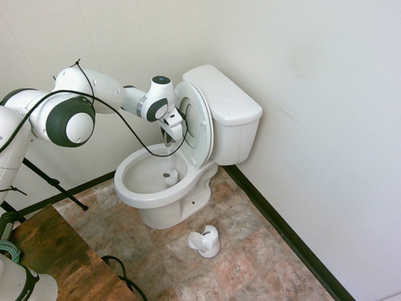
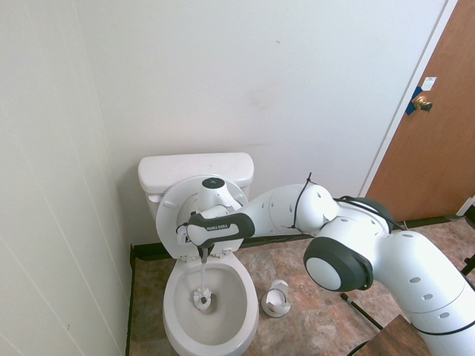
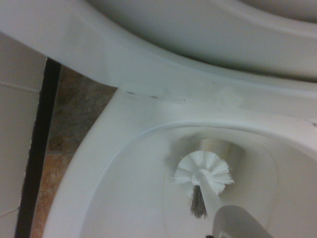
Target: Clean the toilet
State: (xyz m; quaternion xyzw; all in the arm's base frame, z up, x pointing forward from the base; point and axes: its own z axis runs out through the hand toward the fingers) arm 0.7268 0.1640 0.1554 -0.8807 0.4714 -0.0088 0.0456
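Toilet (image 1: 188, 169) stands against the back wall in the corner of the room, lid and seat raised against the boxy tank (image 1: 229, 106), bowl open to the arm; the gripper (image 2: 203, 256) hangs over the back of the bowl, pointing down, its fingers clamped on the thin handle of a white toilet brush (image 2: 202, 299); the bristle head sits low inside the bowl, near the drain, as the wrist view shows from above (image 3: 203, 174).

By my reading the scrubbing step is in hand: the brush is already down in the bowl, not merely carried towards it; the next move calls for sweeping the head round the inner wall and under the rim while keeping the handle upright and the grip firm, since a slim handle could twist between the fingers if pressed hard sideways.

As for containers: the bowl holds only the brush head, and whether water stands at the bottom I cannot tell; the small white brush holder (image 1: 205, 242) sits on the tiled floor (image 1: 263, 263) just beside the toilet's base, with no brush in it.
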